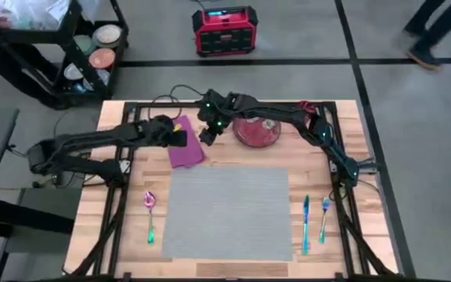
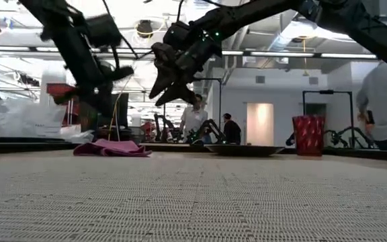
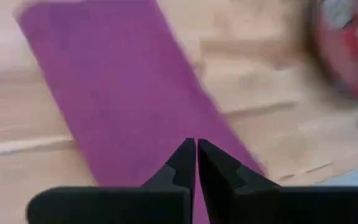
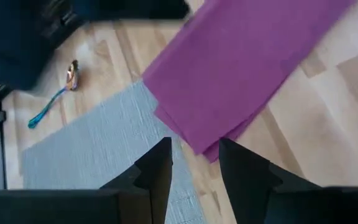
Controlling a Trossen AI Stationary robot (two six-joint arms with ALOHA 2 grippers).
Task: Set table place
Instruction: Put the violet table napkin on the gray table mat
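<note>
Both arms hang over the magenta napkin (image 1: 185, 143) near the table's (image 1: 374, 227) far edge, probably to move it: left end effector (image 3: 196, 146) clenched empty, right end effector (image 4: 194, 152) released above the napkin's corner by the placemat (image 1: 227, 211)

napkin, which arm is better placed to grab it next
Left, probably. The right gripper hangs open above the napkin's near edge, but the left gripper, though shut, is directly over it.

From my console I see grey floor (image 1: 288, 31) crossed by dark lines. A red box (image 1: 224, 30) sits at twelve o'clock, a black shelf cart (image 1: 69, 55) with bowls at ten. People (image 2: 195, 121) stand under bright ceiling lights (image 2: 146, 28).
</note>
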